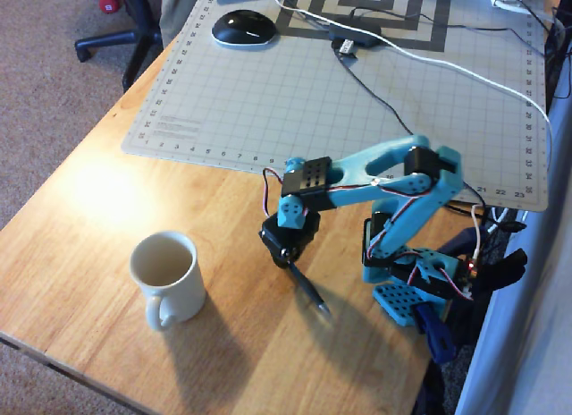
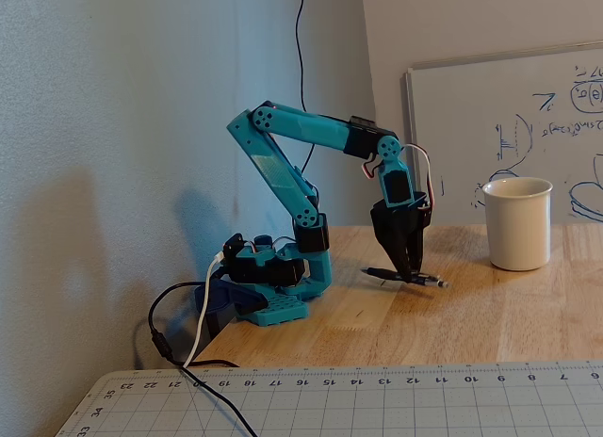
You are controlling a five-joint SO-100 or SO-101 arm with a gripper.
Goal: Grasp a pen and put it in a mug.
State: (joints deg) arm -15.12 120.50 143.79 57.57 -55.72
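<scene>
The dark pen runs out from under my gripper toward the table's front, silvery tip outward. In the fixed view my gripper points straight down with its jaws closed on the pen near its middle. The pen is nearly level, at or just above the wooden table; I cannot tell which. The cream-white mug stands upright and empty to the gripper's left in the overhead view, handle toward the front edge. In the fixed view the mug stands to the right of the gripper, apart from it.
A grey cutting mat covers the far half of the table, with a black mouse and black and white cables on it. The arm's base sits at the right edge. A whiteboard leans behind the mug.
</scene>
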